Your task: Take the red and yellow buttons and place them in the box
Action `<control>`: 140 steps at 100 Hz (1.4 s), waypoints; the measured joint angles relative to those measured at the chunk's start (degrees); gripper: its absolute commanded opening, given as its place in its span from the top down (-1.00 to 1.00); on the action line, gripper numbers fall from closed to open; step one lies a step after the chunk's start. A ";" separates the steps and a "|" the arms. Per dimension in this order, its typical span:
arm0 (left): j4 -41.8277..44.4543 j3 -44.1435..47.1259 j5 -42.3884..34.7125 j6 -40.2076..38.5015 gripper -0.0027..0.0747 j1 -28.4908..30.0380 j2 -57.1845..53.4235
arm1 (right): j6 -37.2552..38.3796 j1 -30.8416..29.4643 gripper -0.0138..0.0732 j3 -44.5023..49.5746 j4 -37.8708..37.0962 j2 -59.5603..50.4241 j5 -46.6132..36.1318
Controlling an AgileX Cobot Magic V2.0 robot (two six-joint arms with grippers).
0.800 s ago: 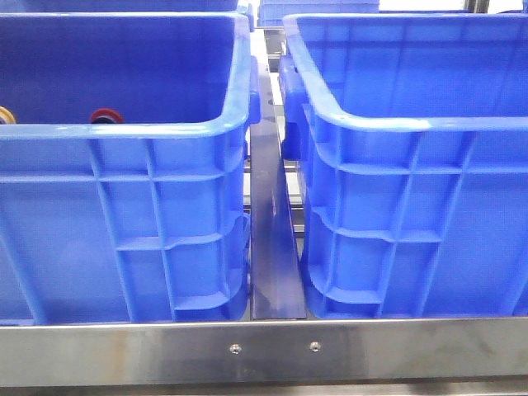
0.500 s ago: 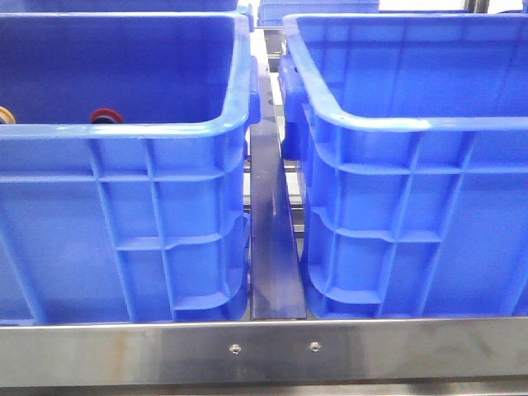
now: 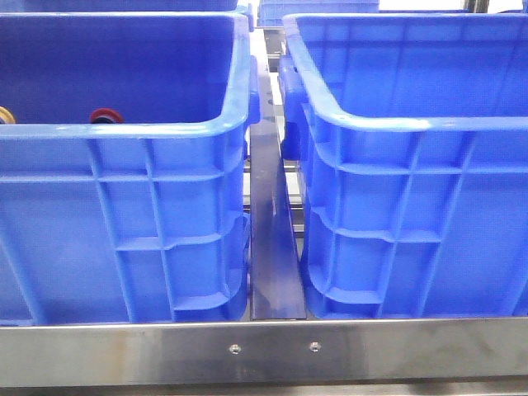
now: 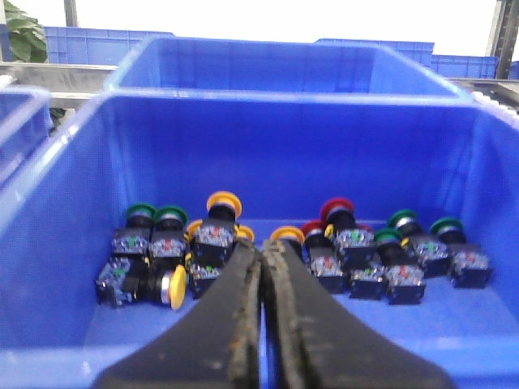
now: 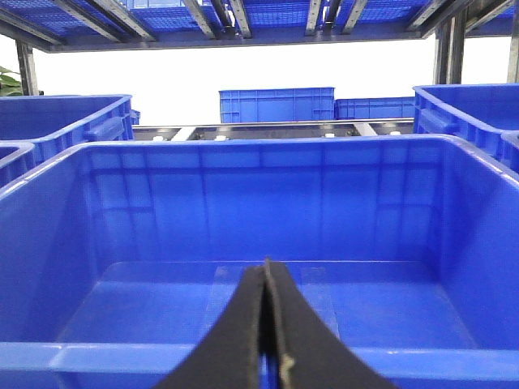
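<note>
The left crate [image 4: 49, 211] holds a heap of push buttons. Red caps [image 4: 336, 211] lie right of the middle; yellow caps [image 4: 224, 203] [image 4: 177, 287] lie left of it, with green ones among them. The front view shows only a red cap [image 3: 106, 115] and a yellow one [image 3: 5, 114] over that crate's near rim. My left gripper [image 4: 261, 248] is shut and holds nothing, hanging near the front wall and apart from the buttons. The box [image 3: 412, 124] on the right is bare inside [image 5: 259, 203]. My right gripper [image 5: 266, 266] is shut over its near rim. Neither gripper shows in the front view.
A narrow metal divider [image 3: 271, 239] runs between the two crates, and a steel rail [image 3: 264, 351] crosses in front of them. More blue crates [image 5: 276, 104] stand behind on a roller rack. The crate walls are tall and deep.
</note>
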 measured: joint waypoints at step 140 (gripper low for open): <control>-0.34 -36.84 32.39 0.33 -0.48 0.00 46.00 | 0.00 0.00 0.84 0.00 0.00 0.00 0.00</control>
